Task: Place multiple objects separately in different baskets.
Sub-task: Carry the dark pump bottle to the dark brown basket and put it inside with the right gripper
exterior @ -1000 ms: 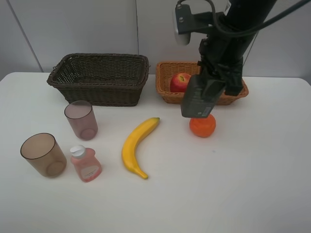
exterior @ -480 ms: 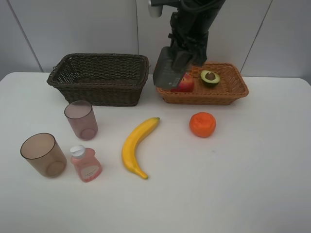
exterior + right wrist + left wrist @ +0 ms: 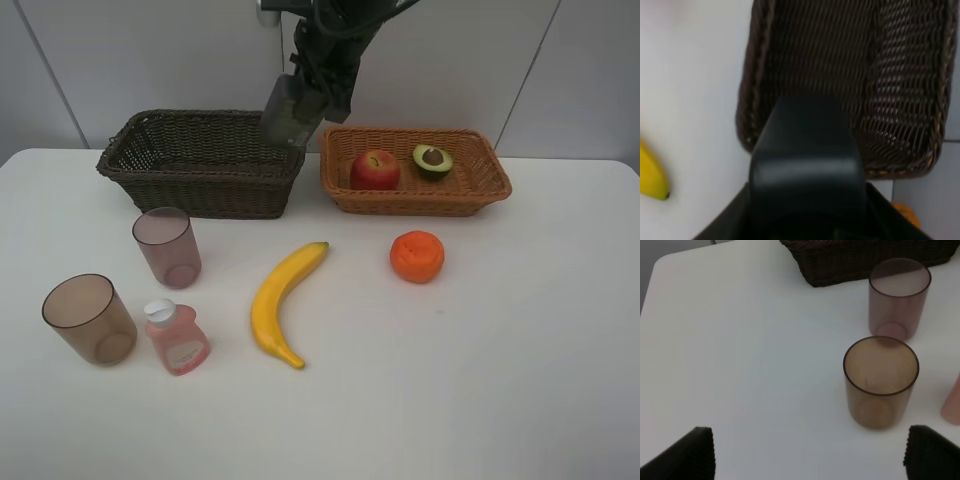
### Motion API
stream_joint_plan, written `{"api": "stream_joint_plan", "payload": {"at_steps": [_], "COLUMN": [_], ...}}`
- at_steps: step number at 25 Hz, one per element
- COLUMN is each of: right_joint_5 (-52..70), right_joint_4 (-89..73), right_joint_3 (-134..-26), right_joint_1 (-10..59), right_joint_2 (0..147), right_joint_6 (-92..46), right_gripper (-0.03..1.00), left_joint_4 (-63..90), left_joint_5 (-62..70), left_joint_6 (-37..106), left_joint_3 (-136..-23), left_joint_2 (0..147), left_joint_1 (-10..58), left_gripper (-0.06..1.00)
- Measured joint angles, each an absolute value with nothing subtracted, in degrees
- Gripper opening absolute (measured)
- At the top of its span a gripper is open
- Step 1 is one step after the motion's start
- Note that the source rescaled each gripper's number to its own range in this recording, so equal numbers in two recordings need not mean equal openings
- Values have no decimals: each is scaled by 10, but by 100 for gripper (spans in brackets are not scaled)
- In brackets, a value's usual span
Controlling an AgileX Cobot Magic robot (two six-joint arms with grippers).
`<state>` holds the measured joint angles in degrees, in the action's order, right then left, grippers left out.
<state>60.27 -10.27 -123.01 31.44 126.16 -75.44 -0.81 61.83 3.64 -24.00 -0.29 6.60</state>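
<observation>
The right tool (image 3: 322, 80) is pressed onto a dark bottle (image 3: 288, 112) and holds it tilted in the air over the right end of the dark brown basket (image 3: 200, 172), above the rim; the right wrist view shows the bottle as a dark shape over the basket's woven inside. The left tool (image 3: 812, 460) shows only in its own wrist view: its jaws are spread wide with nothing between them, above bare table (image 3: 480, 380) just beside the nearer cup (image 3: 881, 382). The dark basket and the orange-tan basket (image 3: 420, 203) stand side by side at the back of the table. A red apple (image 3: 375, 170) and a halved avocado (image 3: 432, 160), cut side up, lie in the orange-tan one. A tangerine (image 3: 417, 256) sits on the table in front of that basket, and a banana (image 3: 280, 300) lies to its left, well apart from it. In front of the dark basket stand two translucent cups, one nearer the basket (image 3: 167, 247) and one nearer the table's front (image 3: 88, 320), both upright. A small pink bottle (image 3: 177, 338) with a white cap stands just beside the front cup.
</observation>
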Motion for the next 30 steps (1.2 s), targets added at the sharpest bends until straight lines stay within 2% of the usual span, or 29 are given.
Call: {"api": "stream_joint_plan", "payload": {"at_steps": [17, 30], "right_joint_5": [446, 422], "right_joint_4": [-152, -198], "right_joint_3": [-1262, -1262], "right_joint_1": [314, 314], "right_joint_2": [1354, 1383], "right_joint_6": [-790, -790], "right_gripper": [11, 11], "left_joint_4": [-8, -8], "left_joint_5": [618, 618], "left_joint_6": [36, 36], "left_joint_3": [-240, -240], "left_joint_2": [-3, -3], "left_joint_1": [66, 66], "left_gripper": [100, 100]}}
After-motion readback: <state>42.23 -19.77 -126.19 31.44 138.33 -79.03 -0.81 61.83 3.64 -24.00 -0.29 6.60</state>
